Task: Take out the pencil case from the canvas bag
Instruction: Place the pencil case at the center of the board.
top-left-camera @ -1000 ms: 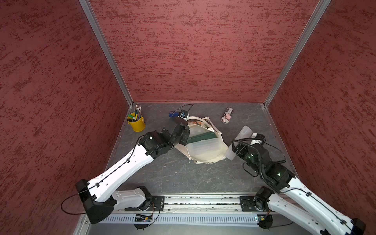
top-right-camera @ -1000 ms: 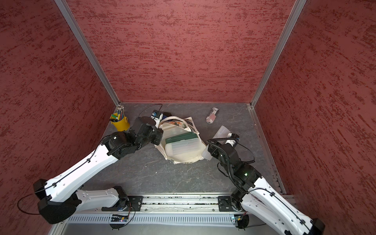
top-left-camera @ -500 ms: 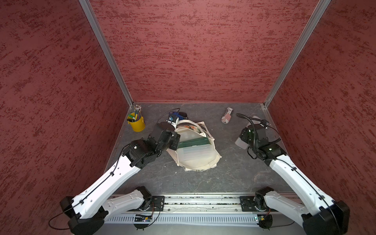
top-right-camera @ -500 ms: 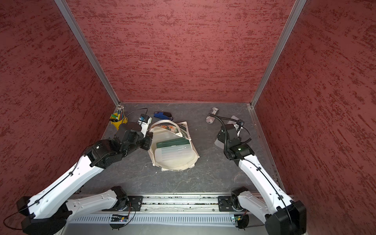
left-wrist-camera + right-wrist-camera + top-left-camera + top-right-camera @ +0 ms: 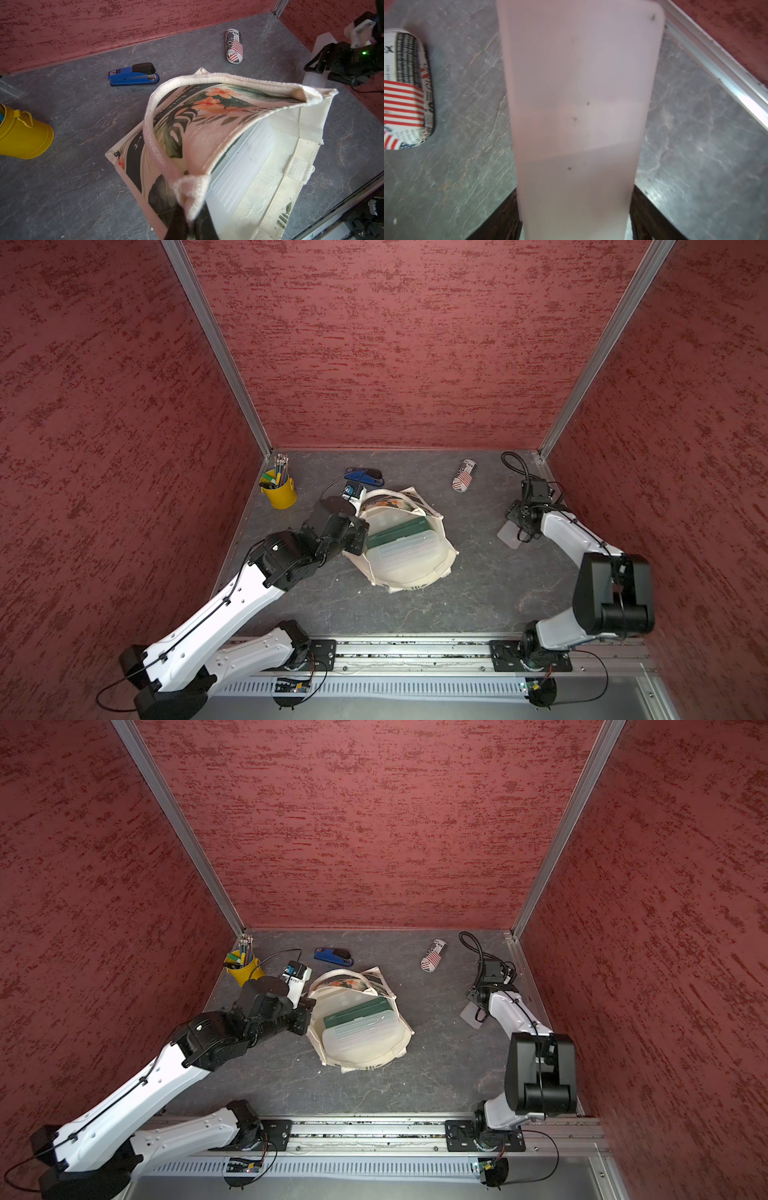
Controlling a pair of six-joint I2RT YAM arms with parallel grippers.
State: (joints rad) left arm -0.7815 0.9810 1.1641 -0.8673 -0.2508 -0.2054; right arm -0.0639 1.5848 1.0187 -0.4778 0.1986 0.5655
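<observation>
Lowering is best kept flat: the frosted pencil case, clamped in the right gripper at the far right, well apart from the canvas bag, is released only once resting; the bag's handle is pinched by the left gripper.

The counter is a dark grey, stone-look slab with pale veins. A yellow bucket of pens stands in its far left corner. A blue stapler lies near the back edge, just behind the canvas bag, which rests around the middle. A glasses case printed with newsprint and flags lies far right, well apart from the bag.
</observation>
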